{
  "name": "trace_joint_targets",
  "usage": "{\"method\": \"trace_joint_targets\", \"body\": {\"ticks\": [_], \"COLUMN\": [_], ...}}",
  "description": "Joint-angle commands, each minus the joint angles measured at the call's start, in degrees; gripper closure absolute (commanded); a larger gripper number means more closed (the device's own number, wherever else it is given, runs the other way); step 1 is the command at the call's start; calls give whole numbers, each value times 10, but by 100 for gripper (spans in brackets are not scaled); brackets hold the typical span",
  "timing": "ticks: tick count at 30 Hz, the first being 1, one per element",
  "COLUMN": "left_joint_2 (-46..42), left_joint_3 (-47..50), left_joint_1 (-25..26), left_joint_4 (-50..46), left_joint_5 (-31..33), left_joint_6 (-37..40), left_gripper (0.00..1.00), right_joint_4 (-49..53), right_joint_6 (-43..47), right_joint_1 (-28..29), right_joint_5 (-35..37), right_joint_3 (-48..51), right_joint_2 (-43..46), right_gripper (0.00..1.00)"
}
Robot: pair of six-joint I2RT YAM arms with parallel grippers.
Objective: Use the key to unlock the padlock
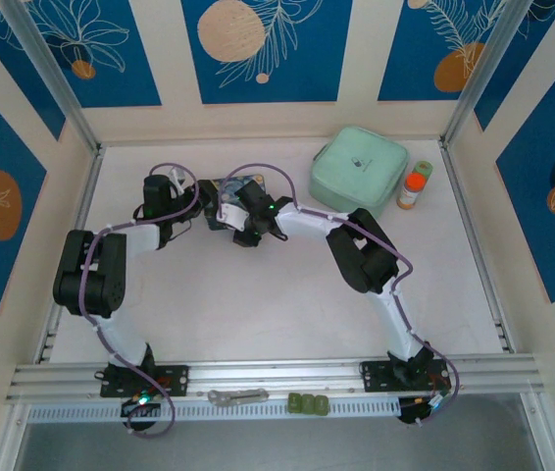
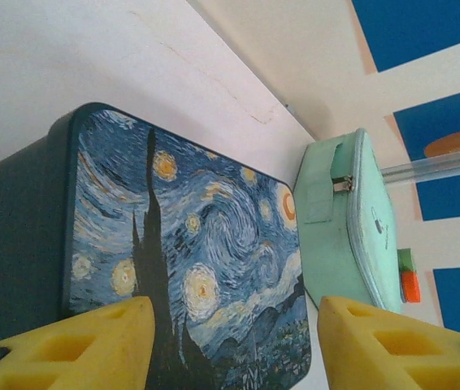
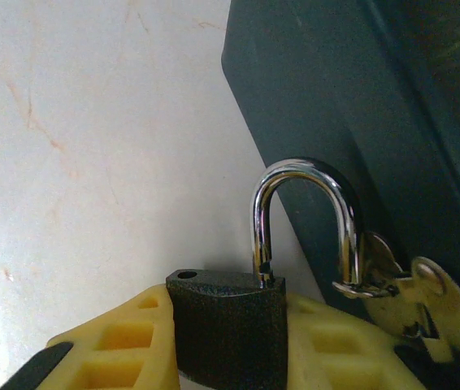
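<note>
The right claw (image 3: pixel 232 351) pinches the dark body of the padlock (image 3: pixel 228 318) between its yellow fingers (image 3: pixel 124 345), low in the centre of the right wrist view. The silvery shackle (image 3: pixel 301 175) arches up from the body's right end, and its far leg passes through the metal latch (image 3: pixel 392 280) on the side of the starry-night tin (image 2: pixel 189 244). A small hole at the body's upper left corner stands empty, so the shackle seems to be swung out of its seat, though the angle is poor.

The left claw (image 2: pixel 234 349) is spread wide, its yellow fingers at the two lower corners of the left wrist view with the tin's painted lid between them.

Seen from above, the tin sits at upper centre of the white bench (image 1: pixel 258 304), with a mint-green zip case (image 1: pixel 359 172) and an orange-capped bottle (image 1: pixel 412 189) at upper right.
</note>
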State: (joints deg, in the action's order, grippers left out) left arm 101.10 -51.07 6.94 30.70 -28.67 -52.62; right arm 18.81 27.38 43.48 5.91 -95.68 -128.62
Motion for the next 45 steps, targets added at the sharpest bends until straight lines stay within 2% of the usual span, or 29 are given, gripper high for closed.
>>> {"method": "trace_joint_targets", "body": {"ticks": [1, 10, 14, 18, 23, 33, 36, 45], "left_joint_2": [-22, -155, -194, -211, -173, -12, 26, 63], "left_joint_3": [4, 8, 74, 159, 214, 204, 189, 155], "left_joint_1": [4, -12, -13, -12, 2, 52, 61, 71], "left_joint_4": [-4, -148, -142, -67, 73, 306, 332, 335], "left_joint_5": [-42, -39, -27, -2, 13, 62, 65, 71], "left_joint_6": [-3, 86, 57, -3, -72, -123, -131, -133], "left_gripper": [42, 32, 34, 42, 47, 51, 52, 53], "right_joint_4": [-39, -53, -47, -50, -54, -44, -41, -40], "right_joint_6": [-18, -98, -103, -112, -121, -126, -131, -132], "right_joint_1": [-1, -21, -24, -27, -31, -36, -40, -43], "right_joint_5": [-29, -86, -91, -99, -113, -151, -162, -172], "right_joint_3": [-26, -7, -11, -3, 2, 3, 3, 6], "right_joint_2": [2, 17, 14, 21, 22, 33, 35, 34], "right_gripper": [86, 87, 87, 87, 88, 88, 88, 88]}}
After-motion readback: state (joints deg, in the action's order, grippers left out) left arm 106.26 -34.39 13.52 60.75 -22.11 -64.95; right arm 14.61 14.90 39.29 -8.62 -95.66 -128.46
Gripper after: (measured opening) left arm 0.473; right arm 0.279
